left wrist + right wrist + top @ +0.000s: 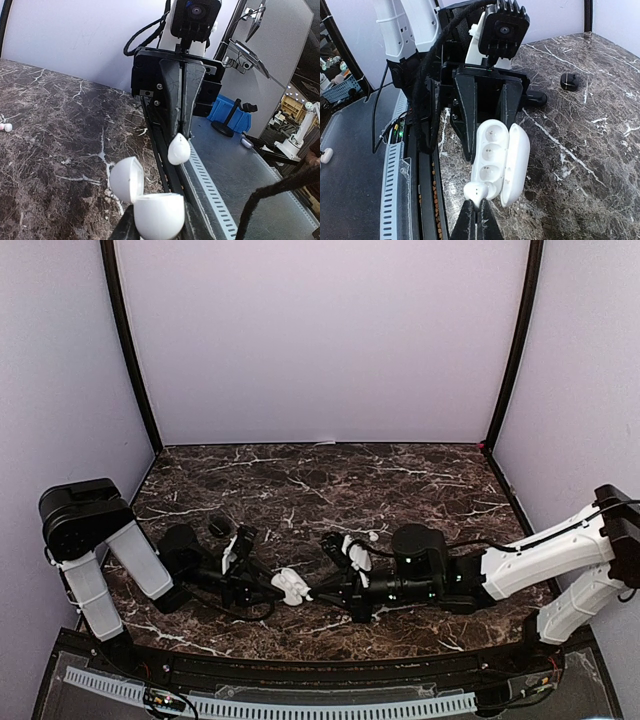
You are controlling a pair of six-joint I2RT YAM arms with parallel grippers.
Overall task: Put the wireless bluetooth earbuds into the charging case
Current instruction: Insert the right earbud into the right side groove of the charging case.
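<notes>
Midway, by the look of it; lifting and opening done, seating left. Clamped in the left pincer (156,229): the white charging case (492,155), lid swung open, held off the worktop (300,475) between the two arms near the front edge. Pinched tight at the tips of the right pincer (476,215): one white earbud (475,191), just beside the lower end of the case; touching it or not, cannot tell from the right wrist; from the left wrist, a gap between the two. Three round sockets showing in the case body, none seen filled; so no bud home yet, as far as can be judged. Lying loose on the worktop, well apart from the case: tiny pale buds (5,127), and a small black oval piece (569,81) further back; probably more to fetch.

Little room at the near side; perforated rail (270,706) just below both pincers, braided cable (422,110) draped close beside the left arm; best kept out of. Plenty of open marble toward the back wall (320,340) and to either side; safer to ease away from the rail than toward it.
</notes>
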